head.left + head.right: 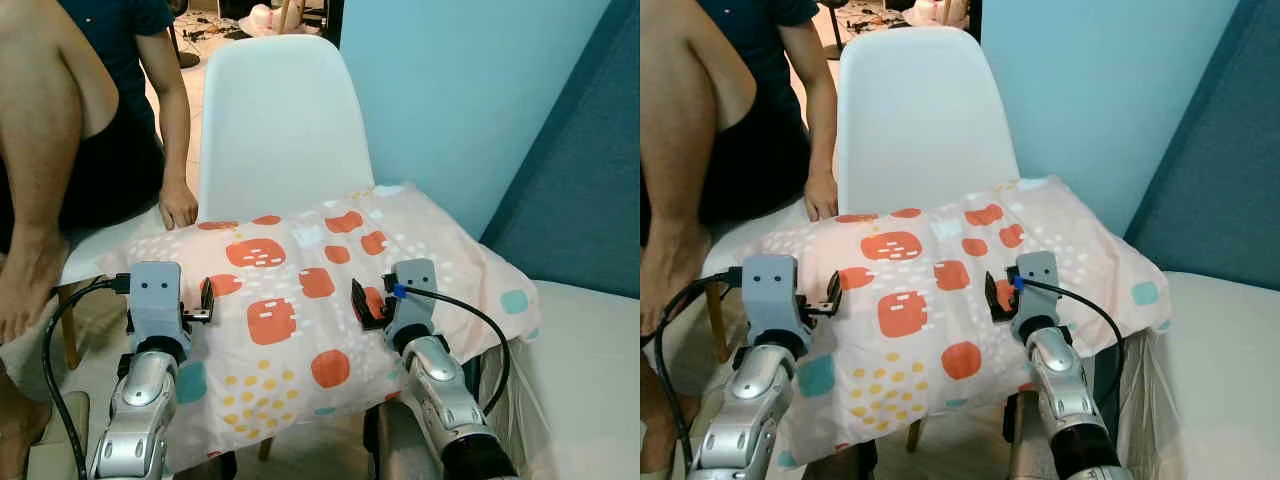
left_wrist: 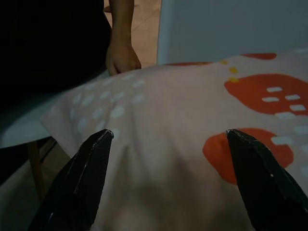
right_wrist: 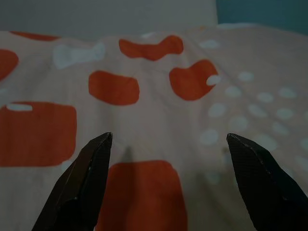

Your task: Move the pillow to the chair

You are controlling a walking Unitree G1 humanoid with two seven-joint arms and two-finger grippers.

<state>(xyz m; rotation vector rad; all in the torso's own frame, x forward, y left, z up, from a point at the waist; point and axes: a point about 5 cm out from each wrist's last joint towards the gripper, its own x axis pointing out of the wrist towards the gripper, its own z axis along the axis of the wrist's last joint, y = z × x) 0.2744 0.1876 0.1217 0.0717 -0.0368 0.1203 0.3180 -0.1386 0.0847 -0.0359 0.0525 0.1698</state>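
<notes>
Pillow (image 1: pixel 300 300) in pale pink cloth with orange-red blocks, white dots and a few yellow and teal marks lies across the seat of the white chair (image 1: pixel 275 120) before me, its near edge hanging over the seat's front edge and its far long edge lying along the foot of the chair's backrest. Its right end sticks out past the seat's right edge, toward the teal wall (image 1: pixel 450 90).

My left pincer (image 2: pixel 166 144) hovers at the pillow's left end, near the seat's front left corner, with its two black fingers (image 2: pixel 91 163) spread wide and nothing between them. My right pincer (image 3: pixel 166 144) sits just over the middle-right of the pillow, above an orange block, fingers likewise spread apart and holding nothing. Whether the fingertips touch the cloth I cannot tell.

Beside the chair on my left a person sits on another white seat (image 1: pixel 85 255), and that person's hand (image 1: pixel 178 205) rests at the pillow's far left corner. At my right lies a white mattress (image 1: pixel 590 370).
</notes>
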